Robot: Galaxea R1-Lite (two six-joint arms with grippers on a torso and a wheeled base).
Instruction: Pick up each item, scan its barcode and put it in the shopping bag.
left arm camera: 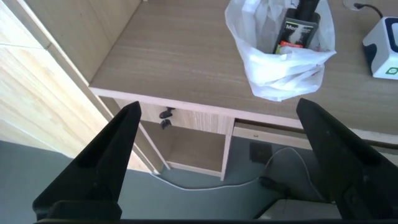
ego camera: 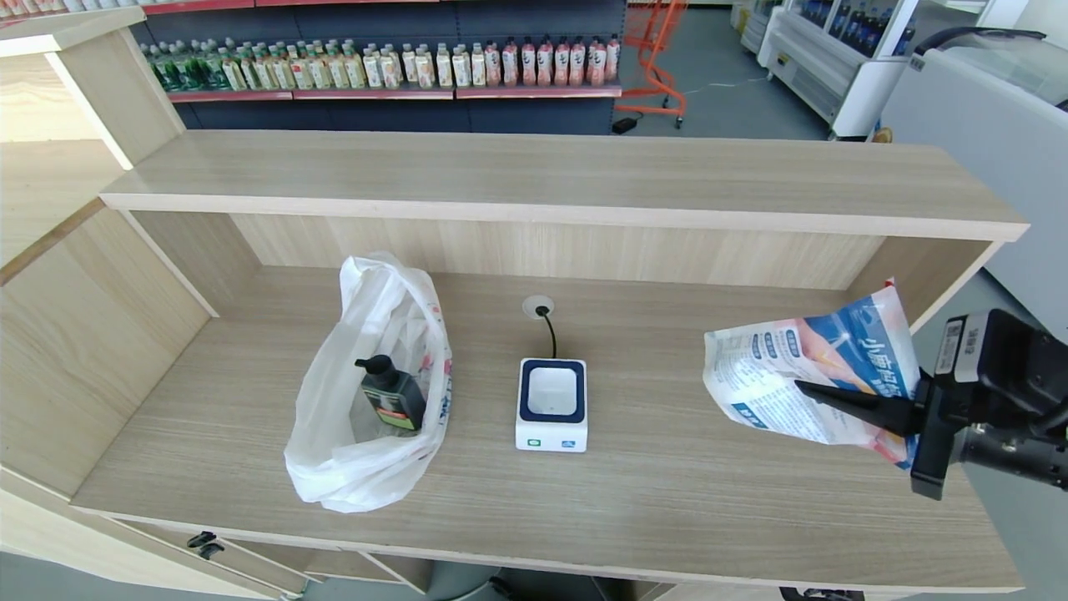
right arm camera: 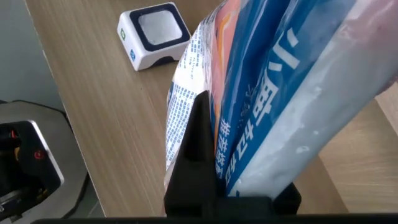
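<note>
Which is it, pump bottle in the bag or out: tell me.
In. The pump bottle sits inside the open white shopping bag, with the bag's walls around it.

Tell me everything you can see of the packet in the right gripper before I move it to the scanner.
The packet is a soft, glossy plastic pouch, white with blue and orange-pink printing and small text panels. It looks full and slightly crumpled. The right gripper clamps it near one end, one black finger across its printed face, holding it tilted above the counter, to the robot's right of the scanner and apart from it. Nothing else touches it.
</note>
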